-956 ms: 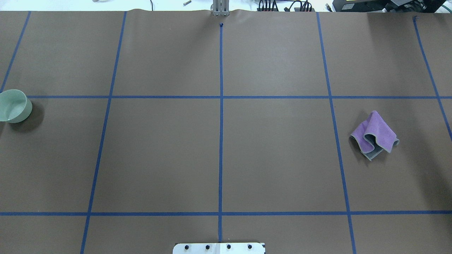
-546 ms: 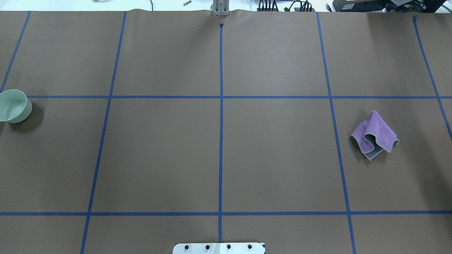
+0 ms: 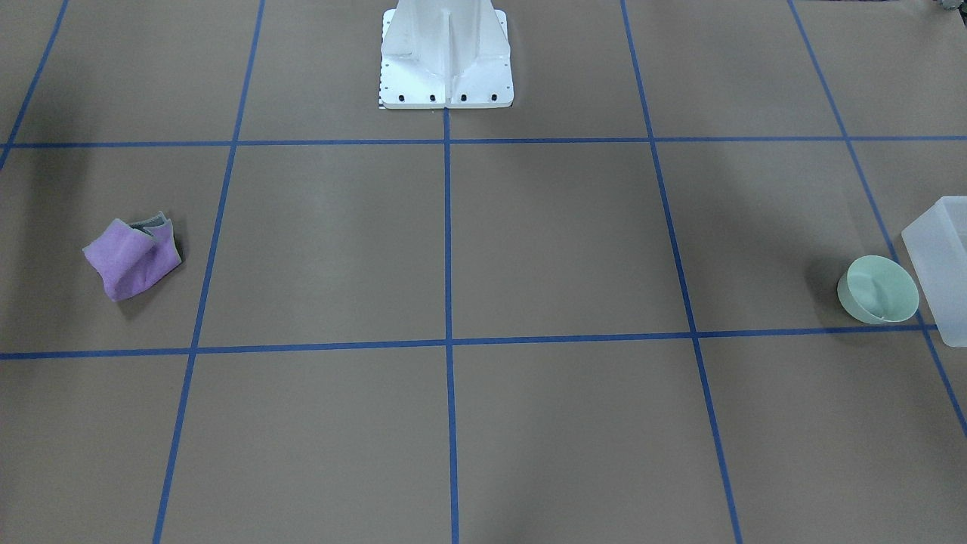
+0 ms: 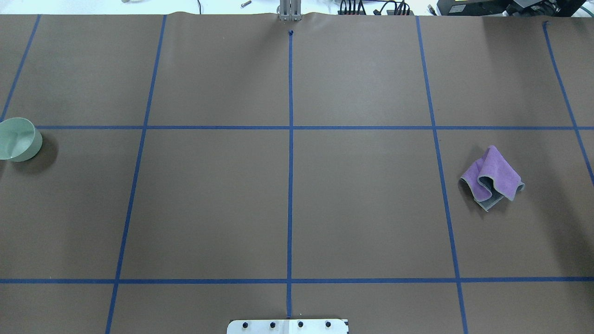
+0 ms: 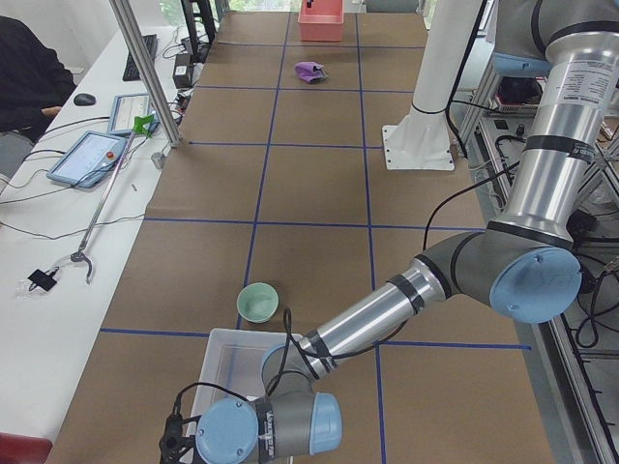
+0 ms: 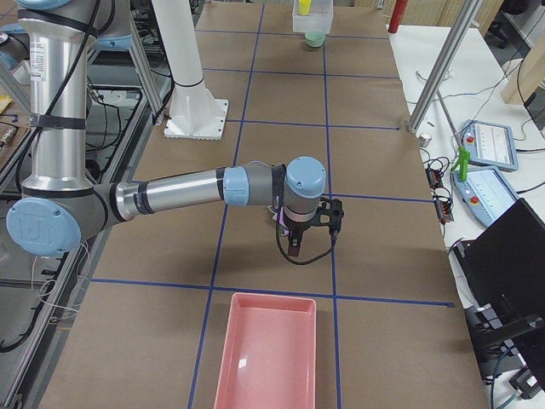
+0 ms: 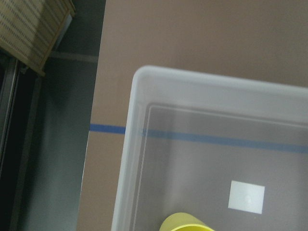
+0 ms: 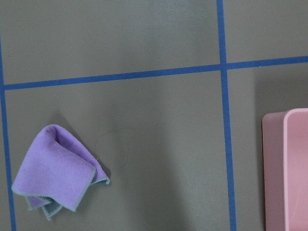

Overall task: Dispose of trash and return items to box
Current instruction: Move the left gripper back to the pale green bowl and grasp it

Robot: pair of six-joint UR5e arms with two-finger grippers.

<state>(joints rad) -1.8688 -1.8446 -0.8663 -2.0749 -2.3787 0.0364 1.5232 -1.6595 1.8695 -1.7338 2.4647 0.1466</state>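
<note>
The pale mint-green bowl [image 3: 878, 289] stands upright on the brown table, right beside the translucent white box [image 3: 940, 264]. It also shows in the overhead view [image 4: 17, 139] and the exterior left view [image 5: 258, 302]. The left wrist view looks down into a corner of the box [image 7: 139, 144], which holds a yellow object [image 7: 185, 222]. A crumpled purple cloth [image 4: 492, 178] lies on the robot's right side, and the right wrist view [image 8: 55, 173] shows it from above. My left arm's wrist [image 5: 232, 430] hangs over the box. My right arm's wrist [image 6: 302, 192] hangs beside the cloth. I cannot tell either gripper's state.
A pink tray [image 6: 268, 349] lies at the table's right end, near the cloth; its rim shows in the right wrist view [image 8: 288, 168]. The white robot pedestal [image 3: 446, 60] stands at mid table on the robot's side. Blue tape lines grid the brown cover.
</note>
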